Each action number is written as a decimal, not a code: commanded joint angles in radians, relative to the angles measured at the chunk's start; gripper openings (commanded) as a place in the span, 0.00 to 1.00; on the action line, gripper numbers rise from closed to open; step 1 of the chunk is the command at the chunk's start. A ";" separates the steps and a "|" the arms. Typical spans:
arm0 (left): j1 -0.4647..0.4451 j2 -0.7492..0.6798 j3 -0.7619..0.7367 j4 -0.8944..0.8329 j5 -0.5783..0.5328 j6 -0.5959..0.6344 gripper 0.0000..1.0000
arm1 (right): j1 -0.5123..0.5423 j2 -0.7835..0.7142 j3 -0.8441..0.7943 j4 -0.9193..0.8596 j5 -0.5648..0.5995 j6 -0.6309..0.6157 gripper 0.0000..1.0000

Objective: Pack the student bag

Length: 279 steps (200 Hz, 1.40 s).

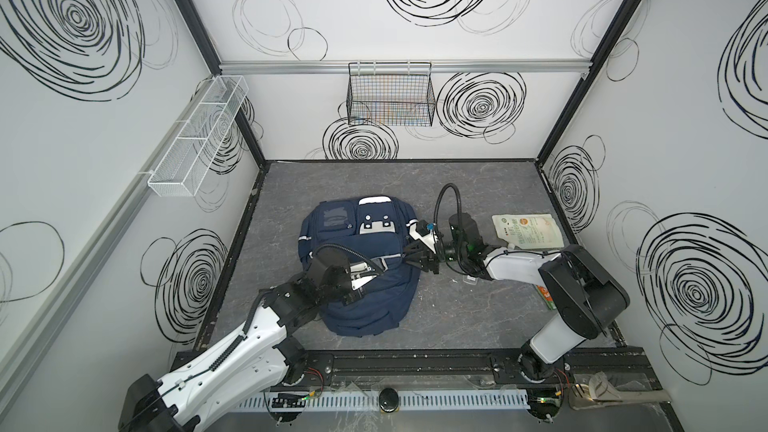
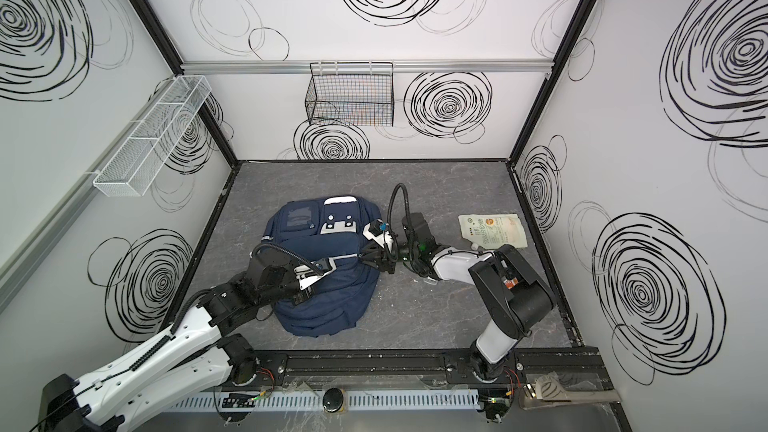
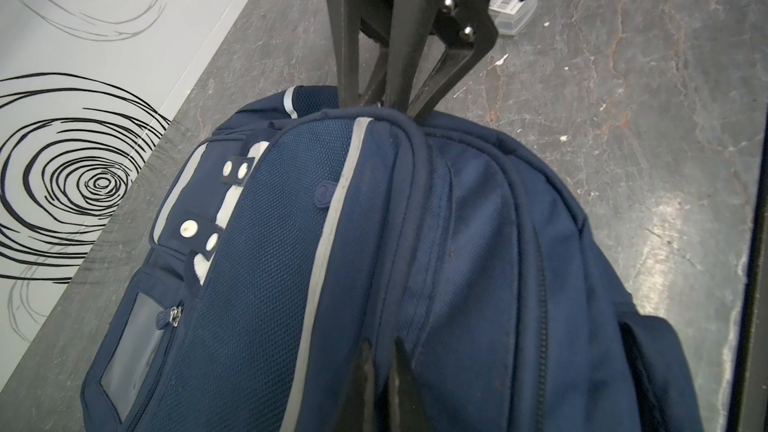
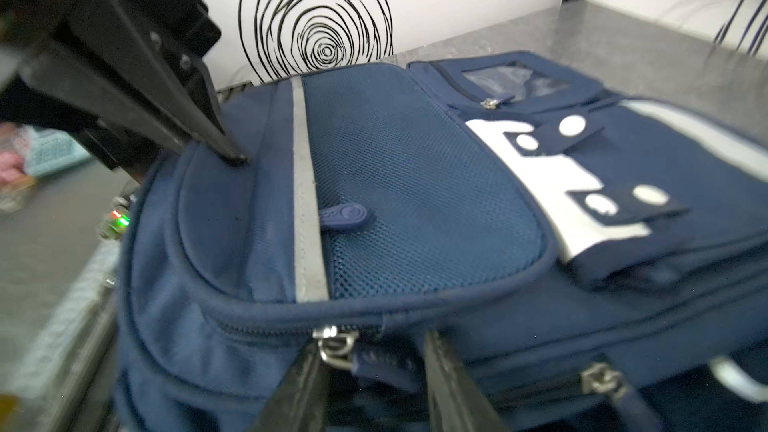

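Navy woven cloth is pinched in the left gripper (image 3: 381,353), whose jaws are clenched on a thin ridge of the student bag (image 1: 365,309) just beside a grey reflective stripe (image 3: 332,222). The bag lies flat on the grey table (image 1: 457,317), directly under this gripper and spreading away from its tips on every side. Straight ahead of those tips, at the bag's far edge, the right gripper (image 4: 374,342) stands with its jaws parted and holds nothing; a silver zip pull (image 4: 332,344) lies between them, close against one finger. I judge the bag soft, limp and fairly light. It will likely sag and fold wherever it is lifted, so loose cloth gives poor purchase. The metal pull or the stiffer piped seam by the zip looks the better place to take hold, with the pinch holding the panel taut. The left arm reaches long and low over the bag, wrist pitched down. The right arm is folded at the elbow, forearm nearly level, gripper pointing in sideways close to the table. Behind the right gripper's wrist lies a pale printed pouch (image 1: 528,230), well apart from the bag.
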<state>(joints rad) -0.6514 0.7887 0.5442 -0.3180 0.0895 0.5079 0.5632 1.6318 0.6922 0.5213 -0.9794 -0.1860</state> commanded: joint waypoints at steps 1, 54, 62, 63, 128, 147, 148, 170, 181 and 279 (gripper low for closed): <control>0.034 -0.010 -0.007 0.092 -0.035 -0.030 0.00 | 0.012 -0.006 0.001 0.001 -0.042 0.020 0.30; 0.056 -0.013 -0.012 0.115 -0.021 -0.043 0.00 | 0.010 -0.060 -0.082 0.126 -0.056 0.160 0.00; 0.057 -0.013 -0.012 0.117 -0.019 -0.045 0.00 | 0.010 -0.060 -0.085 0.140 -0.070 0.175 0.00; 0.057 -0.013 -0.012 0.117 -0.019 -0.045 0.00 | 0.010 -0.060 -0.085 0.141 -0.072 0.177 0.00; 0.059 -0.027 -0.031 0.132 -0.004 -0.058 0.00 | 0.035 -0.050 -0.062 0.196 -0.095 0.235 0.29; 0.062 -0.021 -0.033 0.138 -0.009 -0.059 0.00 | 0.058 -0.020 -0.033 0.207 -0.083 0.235 0.33; 0.063 -0.020 -0.032 0.138 -0.010 -0.059 0.00 | 0.060 -0.018 -0.030 0.205 -0.082 0.235 0.33; 0.067 -0.016 -0.025 0.128 -0.013 -0.058 0.00 | 0.069 0.008 -0.014 0.212 -0.071 0.237 0.20; 0.068 -0.022 -0.027 0.127 -0.019 -0.058 0.00 | 0.066 0.013 -0.021 0.212 -0.063 0.240 0.14; 0.084 0.117 0.084 0.183 -0.008 -0.381 0.00 | 0.051 -0.185 -0.023 -0.136 0.224 0.243 0.00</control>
<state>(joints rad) -0.5877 0.8352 0.5396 -0.2401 0.1253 0.3321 0.6037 1.5265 0.6380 0.5236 -0.8516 0.0711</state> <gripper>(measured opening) 0.079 0.073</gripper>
